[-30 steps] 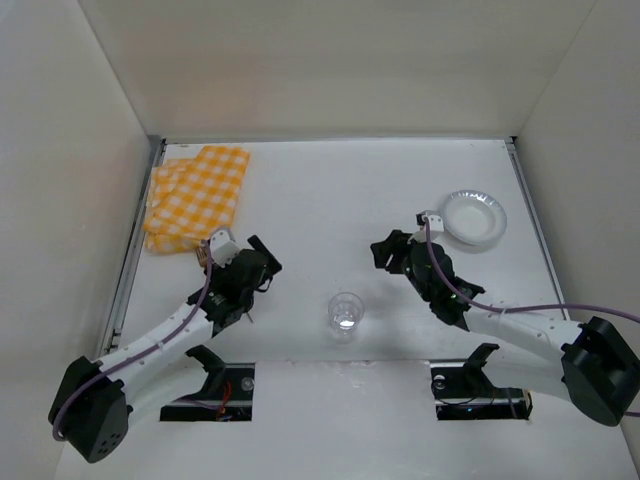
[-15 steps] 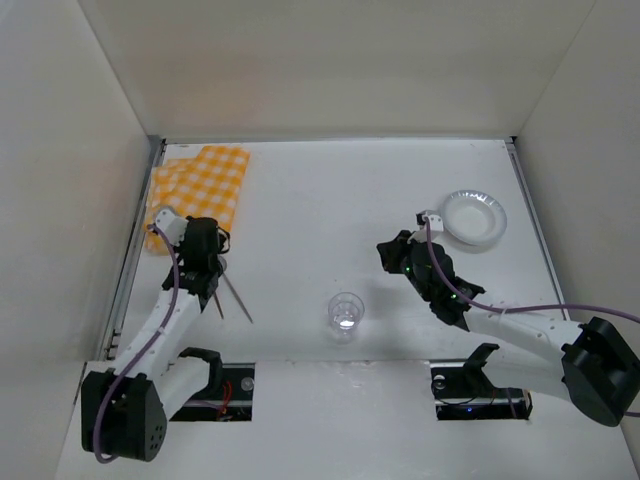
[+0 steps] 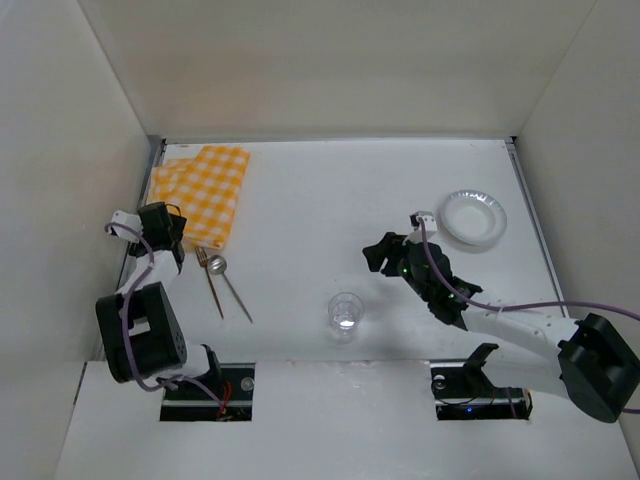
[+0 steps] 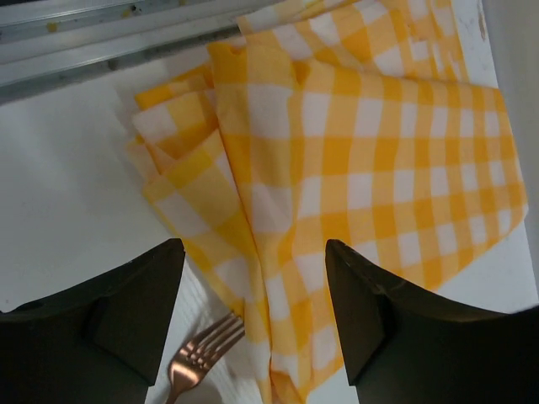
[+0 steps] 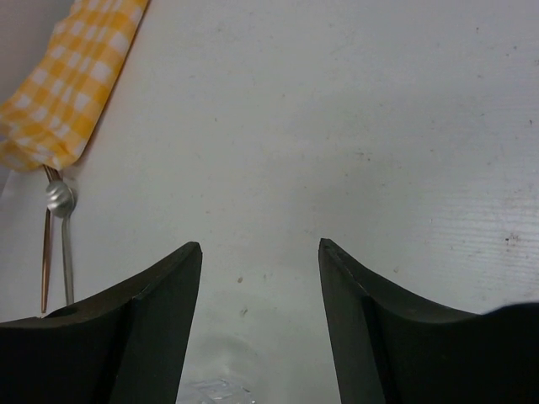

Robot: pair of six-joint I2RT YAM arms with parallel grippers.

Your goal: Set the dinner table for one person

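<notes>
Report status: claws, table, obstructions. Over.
Left claw open, empty, over checked cloth edge. Right claw open, empty, above dinner table. Fork, spoon, cup, plate scattered; nothing blocking.

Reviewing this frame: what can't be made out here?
Fork: handle cut off by the left wrist view's bottom edge.
Cup: only a rim sliver at the right wrist view's bottom edge.
Under the checked cloth: covered in every view.
Plate: seen only from the top, too small for surface detail.

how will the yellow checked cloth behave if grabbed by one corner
Probably floppy: the checked cloth lies in soft layered folds, so it would likely drape and unfold when lifted. It looks thin, so probably light. Dragging it might nudge the fork at its edge.
</notes>
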